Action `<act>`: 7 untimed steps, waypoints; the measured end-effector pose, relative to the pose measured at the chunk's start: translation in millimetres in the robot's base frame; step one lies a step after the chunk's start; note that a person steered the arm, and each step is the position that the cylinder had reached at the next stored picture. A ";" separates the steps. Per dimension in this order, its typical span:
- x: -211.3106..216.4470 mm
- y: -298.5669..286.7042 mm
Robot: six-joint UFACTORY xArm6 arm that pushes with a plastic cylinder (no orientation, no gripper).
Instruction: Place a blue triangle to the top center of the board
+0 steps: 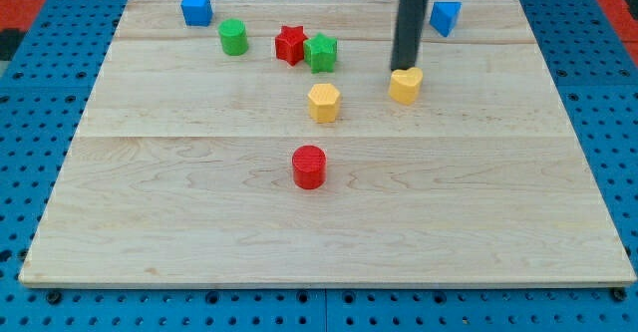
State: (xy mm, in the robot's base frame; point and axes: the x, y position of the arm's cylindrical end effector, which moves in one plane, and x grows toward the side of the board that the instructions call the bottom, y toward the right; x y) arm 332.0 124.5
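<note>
A: Where is my tip (403, 69) right now?
B: It sits at the upper edge of the yellow heart block (406, 85), touching or all but touching it. The arm carries no gripper, only the dark rod.
A: And the blue triangle (445, 17)?
B: Near the view's top, up and to the right of my tip, close beside the rod.
A: What else lies on the desk (199, 222)?
B: A yellow hexagon (324, 103) left of the heart; a green star (321, 53) touching a red star (290, 45); a green cylinder (233, 37); a blue cube (196, 8) at top left; a red cylinder (309, 166) near the middle.
</note>
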 end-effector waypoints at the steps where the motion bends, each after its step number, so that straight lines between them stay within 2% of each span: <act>1: -40.9 58.0; 3: -54.6 51.5; 4: -65.6 80.0; 5: -83.2 54.2; 6: -90.4 0.2; 7: -97.5 28.0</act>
State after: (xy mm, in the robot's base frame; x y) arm 234.5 152.6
